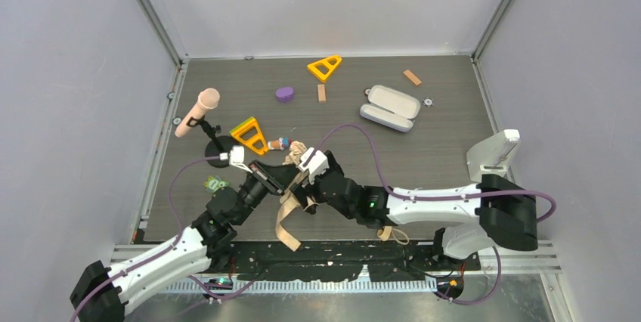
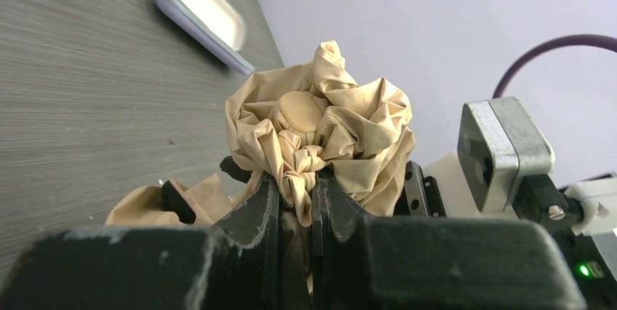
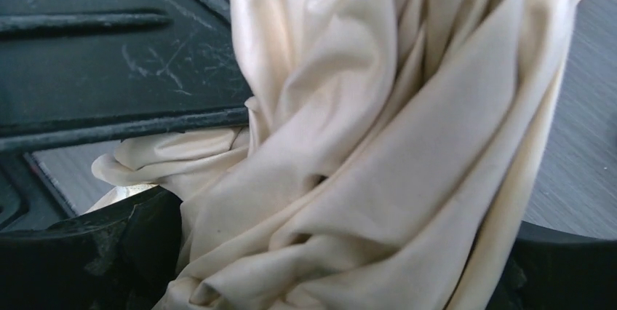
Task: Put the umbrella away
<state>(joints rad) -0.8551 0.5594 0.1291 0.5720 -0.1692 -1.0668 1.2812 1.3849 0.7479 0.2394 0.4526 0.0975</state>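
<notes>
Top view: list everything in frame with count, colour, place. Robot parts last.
umbrella: 1, beige, collapsed, near centre between the hands
microphone: 1, pink head, black stand, left
triangle frames: 2, yellow-orange, one far centre, one by the microphone stand
case: 1, lavender-grey, open, far right
wooden blocks: 2, tan, far side
purple piece: 1, far centre
green item: 1, small, near left
table: 1, dark grey
left hand: shut on umbrella fabric
right hand: open, fabric draped between its fingers
</notes>
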